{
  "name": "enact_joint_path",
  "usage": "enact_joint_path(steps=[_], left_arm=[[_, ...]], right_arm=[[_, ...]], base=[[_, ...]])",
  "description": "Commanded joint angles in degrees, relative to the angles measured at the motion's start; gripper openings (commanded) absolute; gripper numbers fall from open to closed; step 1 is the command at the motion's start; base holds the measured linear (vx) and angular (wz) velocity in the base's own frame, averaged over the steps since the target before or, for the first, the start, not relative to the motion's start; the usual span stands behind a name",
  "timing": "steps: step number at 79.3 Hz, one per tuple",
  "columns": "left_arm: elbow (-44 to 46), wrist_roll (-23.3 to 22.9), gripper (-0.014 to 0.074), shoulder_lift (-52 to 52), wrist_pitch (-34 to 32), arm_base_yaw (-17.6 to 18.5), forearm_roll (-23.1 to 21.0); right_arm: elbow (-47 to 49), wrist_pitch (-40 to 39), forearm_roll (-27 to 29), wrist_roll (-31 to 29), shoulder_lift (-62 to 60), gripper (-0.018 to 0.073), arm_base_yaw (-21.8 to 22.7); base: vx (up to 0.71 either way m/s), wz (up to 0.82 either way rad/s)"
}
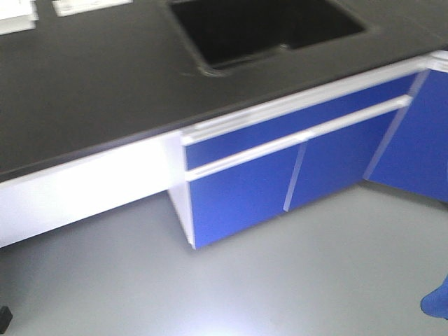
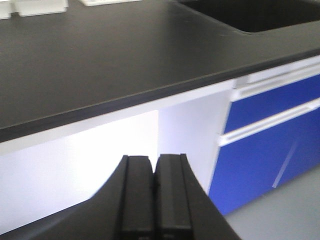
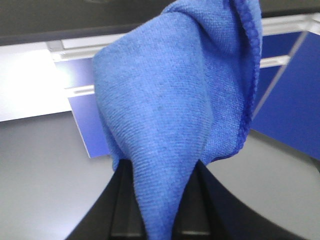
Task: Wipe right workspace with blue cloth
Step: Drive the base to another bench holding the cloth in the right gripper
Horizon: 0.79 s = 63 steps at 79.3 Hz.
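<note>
**Cloth in hand, wiping not yet begun**

From where I stand, the robot has the blue cloth (image 3: 175, 100) but has not put it to work. The right pincer (image 3: 160, 220) is clamped on the cloth. The fabric bunches out from between its fingers and fills most of that wrist's view, its darker hem running down one side. In the front view only a scrap of the cloth (image 1: 435, 302) shows, low at the right, hanging over the grey floor (image 1: 210, 294) and touching no surface. The left pincer (image 2: 155, 200) has its jaws pressed flat together with nothing between them. It hovers well short of the near edge of the tabletop (image 1: 91, 84).

That tabletop is the black one with the moulded sink basin (image 1: 266, 28), so I judge it is not the surface to be wiped. The right workspace is not in any view. As I read it, the pickup is done. Reaching the right workspace, laying the cloth down and making every wiping pass are all left to do.

Counting up:
- one blue cloth
- two pincers
- one sink basin
- two white racks (image 1: 91, 5) cropped at the tabletop's far edge
- three blue cabinet doors (image 1: 238, 199) below the near edge, as far as the blur lets me count
</note>
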State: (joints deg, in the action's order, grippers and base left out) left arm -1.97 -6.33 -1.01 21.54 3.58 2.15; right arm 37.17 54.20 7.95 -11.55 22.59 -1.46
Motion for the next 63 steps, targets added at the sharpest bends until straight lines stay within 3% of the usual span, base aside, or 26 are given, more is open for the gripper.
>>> enact_joint_path(steps=[1,63], left_arm=[[1.5,0.0,-0.0006,-0.6,-4.9,0.4,-0.1],[1.5,0.0,-0.0006,-0.6,-4.9,0.4,-0.1]], right_arm=[[1.5,-3.9,0.1,0.1,0.5,-0.0004,0.0],[1.5,-3.9,0.0,0.1,0.5,-0.0004,0.0]], base=[[-0.26,-0.55],[-0.22,-0.71]])
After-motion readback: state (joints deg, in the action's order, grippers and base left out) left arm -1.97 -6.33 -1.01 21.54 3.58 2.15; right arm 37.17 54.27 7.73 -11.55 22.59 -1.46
